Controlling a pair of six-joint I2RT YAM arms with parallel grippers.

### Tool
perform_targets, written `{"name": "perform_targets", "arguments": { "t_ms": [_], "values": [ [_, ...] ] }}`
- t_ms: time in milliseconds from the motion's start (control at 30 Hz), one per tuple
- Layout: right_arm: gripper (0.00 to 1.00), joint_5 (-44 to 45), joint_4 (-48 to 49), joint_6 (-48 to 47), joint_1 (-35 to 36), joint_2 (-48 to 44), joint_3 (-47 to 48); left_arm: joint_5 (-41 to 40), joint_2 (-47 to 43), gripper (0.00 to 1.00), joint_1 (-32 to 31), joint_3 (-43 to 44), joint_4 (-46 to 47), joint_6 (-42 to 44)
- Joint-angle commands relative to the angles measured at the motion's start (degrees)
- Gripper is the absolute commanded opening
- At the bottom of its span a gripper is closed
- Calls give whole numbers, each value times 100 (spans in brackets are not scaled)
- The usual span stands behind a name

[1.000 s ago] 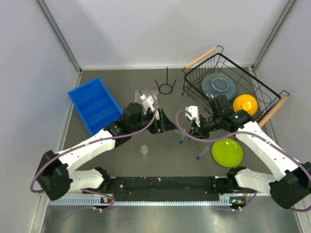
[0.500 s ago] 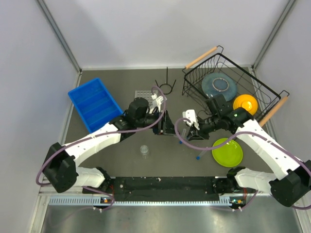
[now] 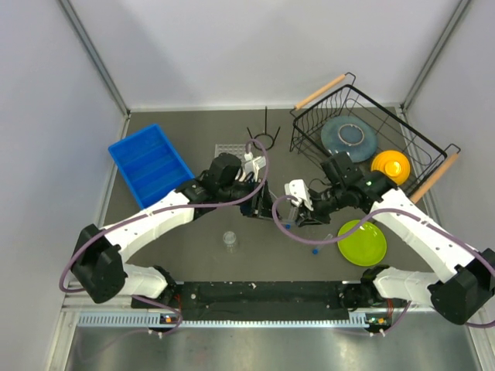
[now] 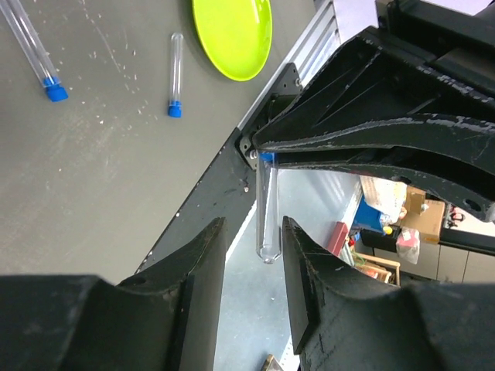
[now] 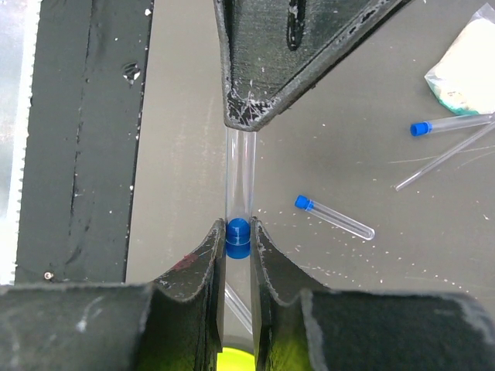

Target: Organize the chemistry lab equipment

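My right gripper (image 5: 237, 232) is shut on the blue cap (image 5: 237, 238) of a clear tube (image 5: 240, 170), held above the table's middle. The tube's round end (image 4: 267, 251) sits between the fingers of my left gripper (image 4: 253, 229), which stand open with a gap on each side of the glass. In the top view the left gripper (image 3: 263, 202) and right gripper (image 3: 298, 212) meet nose to nose. Loose blue-capped tubes (image 5: 334, 216) (image 4: 175, 73) lie on the table below. The grid rack (image 3: 228, 148), ring stand (image 3: 263, 137) and small cup (image 3: 230, 239) stand apart.
A blue tray (image 3: 149, 166) lies at the left. The black wire basket (image 3: 309, 127) at the back right holds a grey plate (image 3: 349, 137) and an orange bowl (image 3: 390, 165). A green plate (image 3: 361, 242) lies front right. A cream-filled piece (image 5: 464, 69) rests near more tubes.
The left gripper has swung right and narrowed its jaws around the tube's free end. The right gripper has held the tube nearly still.
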Motion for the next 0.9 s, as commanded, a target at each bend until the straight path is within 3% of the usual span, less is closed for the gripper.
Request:
{"name": "perform_targets", "arguments": {
  "t_ms": [0,467,633,667,767,867],
  "values": [
    [12,-36,-19,-129,109,58,295,-81,-15,40,-46,242,-270,303],
    [13,-36,34,-33,259,155,339,51,152,38,-151,348,-279,295],
    [14,-27,51,-6,294,164,339,138,160,27,-178,339,-244,251],
    [14,-27,51,-6,294,164,339,147,152,21,-178,330,-235,259],
    [16,-19,51,20,294,155,374,51,73,13,-178,286,-244,242],
    [19,-10,51,134,294,111,444,-37,-67,11,-169,207,-226,224]
  ]
}}
